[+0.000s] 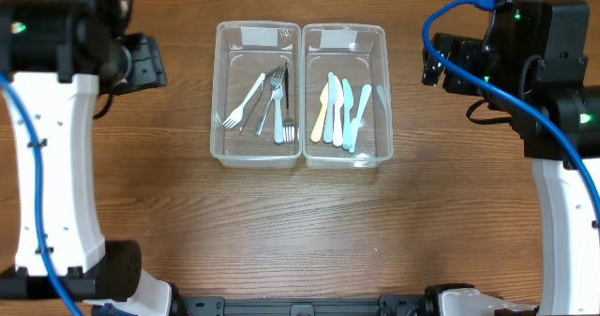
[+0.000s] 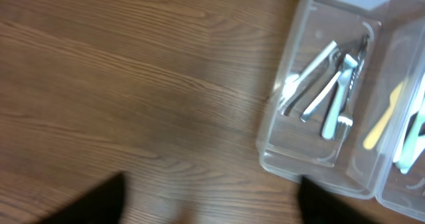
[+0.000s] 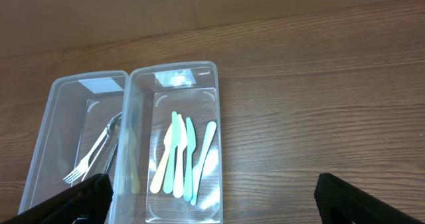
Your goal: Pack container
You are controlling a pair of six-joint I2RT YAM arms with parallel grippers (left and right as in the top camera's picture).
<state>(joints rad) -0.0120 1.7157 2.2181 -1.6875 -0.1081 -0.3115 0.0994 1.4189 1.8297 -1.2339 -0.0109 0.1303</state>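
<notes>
Two clear plastic containers stand side by side at the table's far middle. The left container (image 1: 225,91) holds several metal forks (image 1: 274,98). The right container (image 1: 382,91) holds several pastel plastic knives (image 1: 339,110). My left gripper (image 2: 211,204) hangs open over bare wood to the left of the fork container (image 2: 282,154), with nothing between its fingers. My right gripper (image 3: 212,201) is open and high, looking down on the knife container (image 3: 216,117) and its knives (image 3: 180,159); it holds nothing.
The wooden table (image 1: 300,222) stretches bare in front of the containers. The left arm's body (image 1: 56,138) stands along the left edge and the right arm's body (image 1: 553,119) along the right edge, with a blue cable (image 1: 450,35) looping off it.
</notes>
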